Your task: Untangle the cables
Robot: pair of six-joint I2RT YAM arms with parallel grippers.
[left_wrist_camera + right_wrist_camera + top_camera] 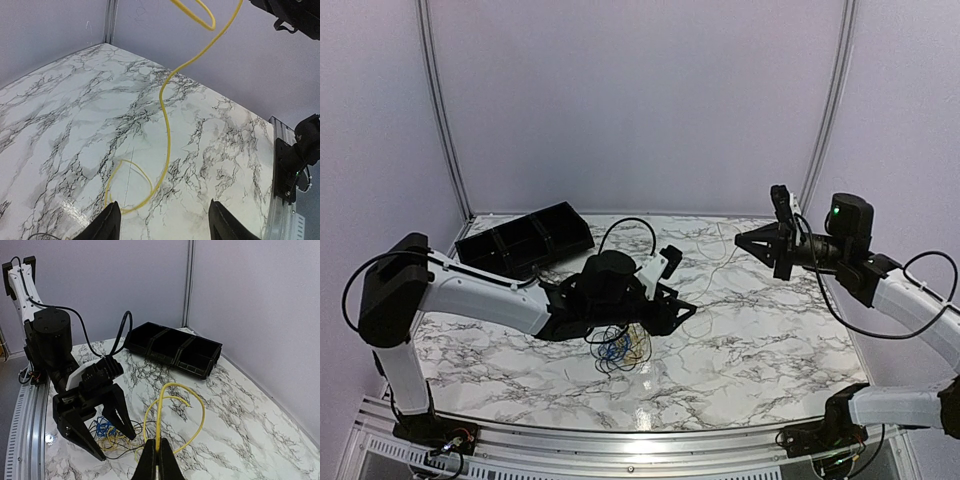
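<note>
The thin yellow cable [165, 405], pinched in the shut right claw [158, 447], could drag the tangled coloured coils [620, 345] at centre frame, since the half-open left claw [655, 318] holds nothing.

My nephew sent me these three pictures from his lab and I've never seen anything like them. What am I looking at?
Two robot arms are bolted to a marble-patterned table. One picture looks down from above and behind them; the other two come from cameras on each wrist. The left gripper, jaws open, hovers over a tangle of thin cables in blue, yellow and black. The right gripper, jaws shut, is raised and pinches a yellow cable that trails back down to the table. A black compartment tray sits at the far left corner.
</note>
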